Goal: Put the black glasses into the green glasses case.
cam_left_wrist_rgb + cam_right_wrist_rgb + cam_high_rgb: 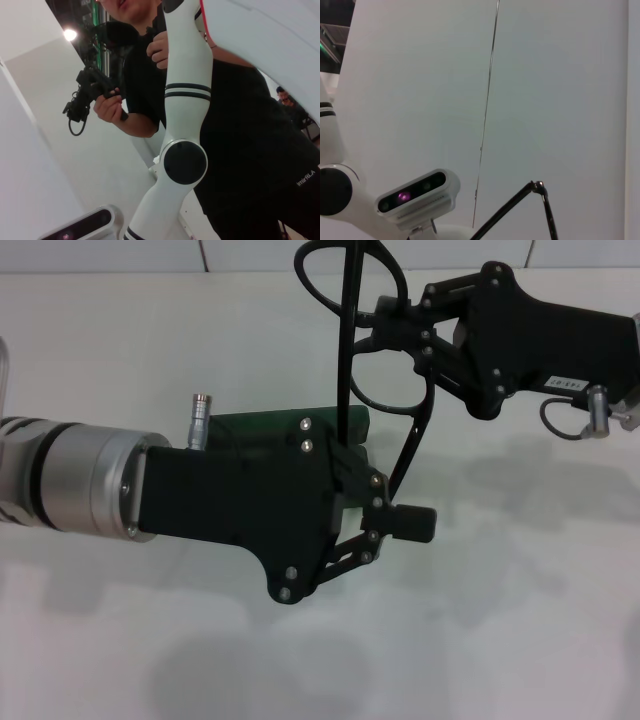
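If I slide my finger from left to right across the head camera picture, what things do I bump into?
Left gripper on its silver-and-black arm → dark green glasses case peeking out behind it → thin black-framed glasses held up in the air → right gripper, black, gripping them.

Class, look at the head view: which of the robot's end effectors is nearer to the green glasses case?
Left. The left end effector sits directly over the green glasses case, hiding most of it. The right end effector is farther back and to the right, holding the black glasses in the air.

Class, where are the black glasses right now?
In the head view, the black glasses hang in the right pincer, above the green glasses case by the left pincer.
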You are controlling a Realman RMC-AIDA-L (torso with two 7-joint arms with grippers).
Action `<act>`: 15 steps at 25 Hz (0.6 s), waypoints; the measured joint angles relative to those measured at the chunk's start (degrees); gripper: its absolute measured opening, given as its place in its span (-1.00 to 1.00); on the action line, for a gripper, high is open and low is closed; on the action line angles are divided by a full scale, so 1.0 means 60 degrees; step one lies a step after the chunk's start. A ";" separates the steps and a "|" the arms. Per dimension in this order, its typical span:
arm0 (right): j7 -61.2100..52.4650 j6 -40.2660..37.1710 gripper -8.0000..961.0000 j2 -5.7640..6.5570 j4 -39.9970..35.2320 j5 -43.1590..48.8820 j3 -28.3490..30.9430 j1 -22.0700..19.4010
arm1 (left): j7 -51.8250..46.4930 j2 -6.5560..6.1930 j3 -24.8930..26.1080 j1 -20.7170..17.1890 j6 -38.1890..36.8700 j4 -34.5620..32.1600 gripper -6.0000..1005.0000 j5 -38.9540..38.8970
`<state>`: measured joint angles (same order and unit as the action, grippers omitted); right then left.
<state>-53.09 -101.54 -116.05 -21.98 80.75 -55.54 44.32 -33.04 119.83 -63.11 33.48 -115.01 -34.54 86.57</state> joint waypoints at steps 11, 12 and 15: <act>0.0034 -0.0224 -0.85 -0.0031 0.0221 -0.0031 -0.0242 0.0007 | -0.0008 0.0024 0.0014 0.0354 0.0273 0.0474 -0.97 0.0000; 0.0037 -0.0256 -0.85 -0.0031 0.0226 -0.0032 -0.0244 0.0003 | -0.0014 0.0023 0.0015 0.0360 0.0302 0.0478 -0.97 0.0000; 0.0044 -0.0333 -0.85 -0.0028 0.0292 -0.0033 -0.0254 -0.0002 | -0.0025 0.0036 0.0016 0.0384 0.0395 0.0489 -0.97 0.0000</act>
<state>-52.82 -103.53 -116.22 -20.23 80.56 -57.06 44.31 -33.19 120.05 -63.01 35.79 -112.64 -31.61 86.57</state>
